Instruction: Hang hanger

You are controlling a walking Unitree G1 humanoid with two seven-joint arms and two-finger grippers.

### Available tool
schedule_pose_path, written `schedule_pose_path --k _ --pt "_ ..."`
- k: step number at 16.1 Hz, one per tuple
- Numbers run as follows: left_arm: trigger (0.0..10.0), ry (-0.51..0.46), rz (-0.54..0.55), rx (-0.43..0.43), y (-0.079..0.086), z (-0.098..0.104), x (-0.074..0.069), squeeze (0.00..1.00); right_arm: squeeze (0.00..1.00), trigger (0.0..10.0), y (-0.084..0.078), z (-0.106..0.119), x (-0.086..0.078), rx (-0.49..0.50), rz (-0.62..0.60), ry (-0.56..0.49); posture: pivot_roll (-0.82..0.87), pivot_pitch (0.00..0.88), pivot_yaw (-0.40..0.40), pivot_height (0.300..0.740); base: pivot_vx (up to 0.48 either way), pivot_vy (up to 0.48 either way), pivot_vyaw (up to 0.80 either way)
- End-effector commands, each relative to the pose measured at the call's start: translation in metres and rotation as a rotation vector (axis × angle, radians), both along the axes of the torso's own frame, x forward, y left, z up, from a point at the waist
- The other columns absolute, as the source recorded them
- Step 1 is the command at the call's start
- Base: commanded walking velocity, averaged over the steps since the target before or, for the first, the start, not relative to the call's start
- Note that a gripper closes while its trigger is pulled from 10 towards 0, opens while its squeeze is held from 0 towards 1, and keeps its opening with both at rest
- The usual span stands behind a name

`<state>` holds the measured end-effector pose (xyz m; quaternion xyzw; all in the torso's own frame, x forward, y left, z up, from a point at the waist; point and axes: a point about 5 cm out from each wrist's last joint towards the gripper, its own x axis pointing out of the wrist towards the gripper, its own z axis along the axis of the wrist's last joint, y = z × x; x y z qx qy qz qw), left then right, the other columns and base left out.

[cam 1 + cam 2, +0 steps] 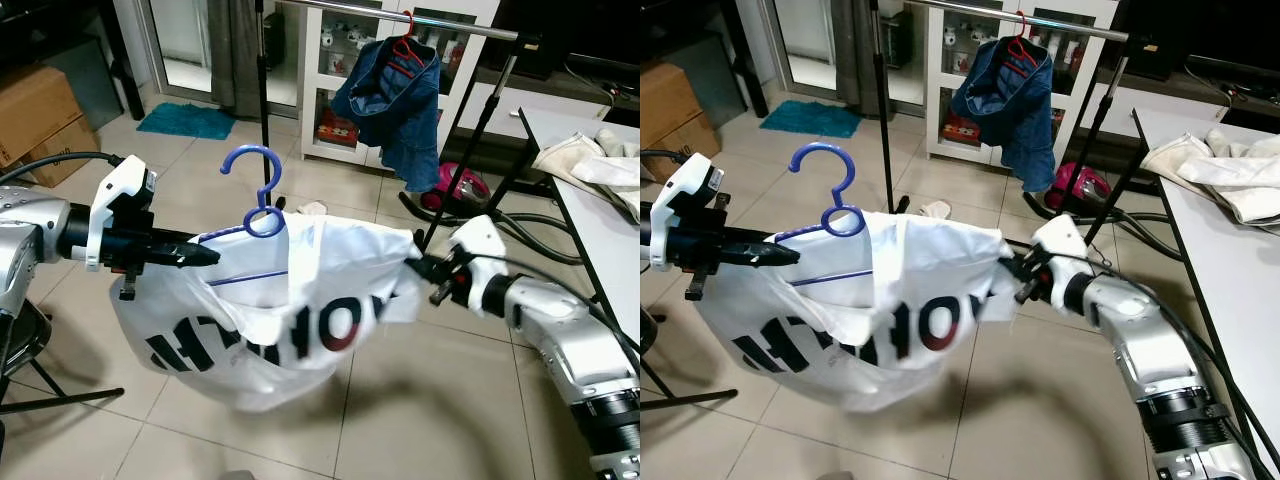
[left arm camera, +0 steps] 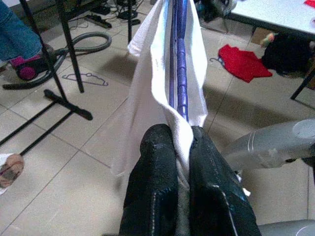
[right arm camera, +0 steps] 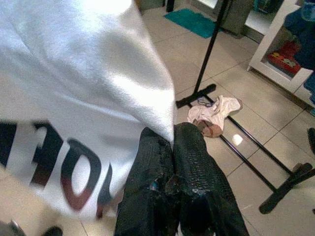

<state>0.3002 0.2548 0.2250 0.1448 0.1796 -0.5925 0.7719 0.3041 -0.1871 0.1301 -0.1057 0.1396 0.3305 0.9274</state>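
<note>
Even indoor light, head views sharp, wrist views soft in places.

Overhead light falls evenly on the pale floor [image 1: 420,400], which shows faint sheen and a soft shadow under the white shirt [image 1: 300,300]. The table [image 1: 1230,260] at the right looks bright but not blown out. In the right wrist view the shirt glares near-white at the top and its print is blurred; the close black fingers [image 3: 197,182] are soft. The left wrist view has a bluish cast.
</note>
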Motion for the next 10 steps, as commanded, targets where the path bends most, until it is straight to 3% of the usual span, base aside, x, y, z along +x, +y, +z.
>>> schedule_pose_path --k 1,2,6,10 --pt "0.0 -0.018 0.021 0.045 0.007 0.0 0.0 0.0 0.0 0.0 -0.009 0.011 0.006 0.058 -0.048 -0.022 0.08 0.0 -0.023 0.74 0.0 0.0 0.0" --pt "0.0 -0.024 0.057 0.082 0.013 -0.005 0.001 0.0 0.0 0.0 -0.016 0.017 0.008 0.111 -0.069 -0.022 0.08 0.0 -0.024 0.74 0.0 0.0 0.0" --pt "0.0 -0.053 0.126 0.18 0.025 -0.015 0.004 0.0 0.0 0.0 -0.034 0.016 0.005 0.101 -0.069 0.041 0.08 0.0 -0.027 0.74 0.0 0.0 0.0" --pt "0.0 -0.022 0.047 0.208 0.019 -0.022 -0.001 0.0 0.0 0.0 -0.034 0.016 0.009 0.182 -0.102 0.065 0.08 0.0 -0.031 0.74 0.0 0.0 0.0"
